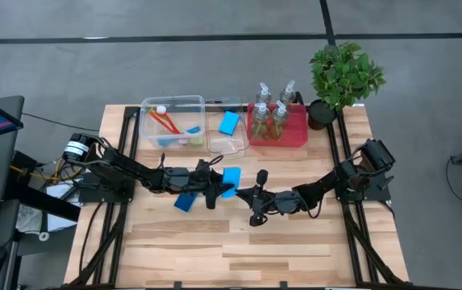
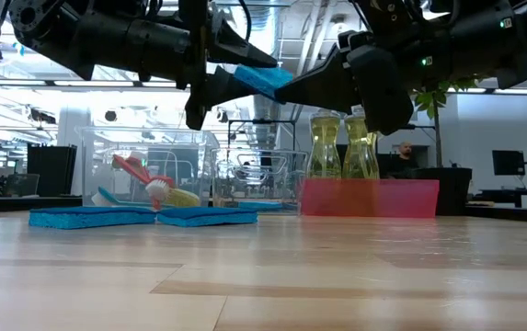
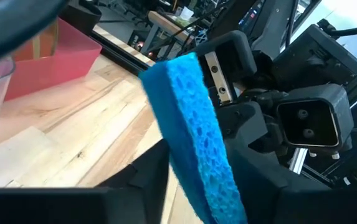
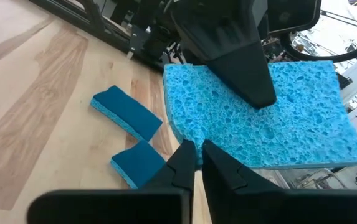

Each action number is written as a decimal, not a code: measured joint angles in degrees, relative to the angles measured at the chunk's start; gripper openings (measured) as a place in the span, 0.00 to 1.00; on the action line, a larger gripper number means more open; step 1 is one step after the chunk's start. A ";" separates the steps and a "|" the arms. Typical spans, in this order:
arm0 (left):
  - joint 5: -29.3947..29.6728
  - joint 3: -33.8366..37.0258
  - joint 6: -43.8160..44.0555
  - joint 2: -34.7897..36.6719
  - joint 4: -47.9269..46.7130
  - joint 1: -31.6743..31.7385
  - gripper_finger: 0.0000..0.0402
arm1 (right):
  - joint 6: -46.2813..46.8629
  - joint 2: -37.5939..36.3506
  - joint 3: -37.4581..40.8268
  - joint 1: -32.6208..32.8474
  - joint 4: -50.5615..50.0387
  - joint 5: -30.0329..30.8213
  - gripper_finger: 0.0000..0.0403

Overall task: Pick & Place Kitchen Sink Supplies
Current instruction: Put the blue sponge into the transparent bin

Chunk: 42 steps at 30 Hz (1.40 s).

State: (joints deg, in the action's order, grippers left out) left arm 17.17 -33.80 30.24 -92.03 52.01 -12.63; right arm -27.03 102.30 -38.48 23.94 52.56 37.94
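Left pincer (image 1: 224,187) is clamped on a blue sponge (image 1: 231,179) above the tabletop (image 1: 295,242), right pincer (image 1: 247,193) closed, its tips at the sponge's edge.

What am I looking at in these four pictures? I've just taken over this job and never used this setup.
It is a robot with two dark arms at a wooden table. One picture looks straight down, one looks level across the tabletop, and two come from cameras on the wrists. Mid-table, the left gripper holds a blue sponge in the air; the right gripper is right beside it, its fingers nearly closed at the sponge's edge. Two more sponges lie on the wood. At the back stand a clear bin of brushes, a small bin, a red tray of soap bottles and a plant.
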 joint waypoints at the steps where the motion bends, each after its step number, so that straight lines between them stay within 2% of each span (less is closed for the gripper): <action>1: -0.02 0.00 -0.02 0.00 0.02 -0.01 0.35 | 0.00 0.00 0.00 0.00 0.00 -0.04 0.04; 9: -0.02 0.00 -3.20 0.02 0.04 -0.02 0.08 | 0.38 0.00 0.00 0.00 -0.02 -0.59 0.08; 11: -0.02 0.00 -4.02 0.02 0.04 -0.02 0.04 | 1.54 0.00 0.00 -0.02 -0.02 -0.62 0.09; 19: 0.00 0.00 -4.52 0.07 0.07 -0.02 0.07 | 2.03 0.00 0.00 -0.09 -0.29 -0.65 0.19; 24: -0.01 0.00 -5.40 0.07 -0.07 0.00 0.04 | 2.05 0.00 0.00 -0.09 -1.80 -0.66 0.29; 28: 0.21 0.00 -6.45 0.07 -0.24 0.89 0.07 | 2.05 0.00 0.00 -0.11 -3.53 -0.60 0.38; 35: 0.28 0.00 -9.34 0.07 -0.52 6.00 0.05 | 2.73 0.02 -0.02 -0.15 -8.10 -0.49 0.47; 42: 0.37 0.00 -10.49 0.07 -0.52 14.50 0.07 | 6.35 0.02 0.75 -1.35 -9.07 -0.60 0.47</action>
State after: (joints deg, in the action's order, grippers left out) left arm 17.54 -33.80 19.75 -91.96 51.48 1.87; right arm -20.67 102.32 -37.73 22.60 43.49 37.33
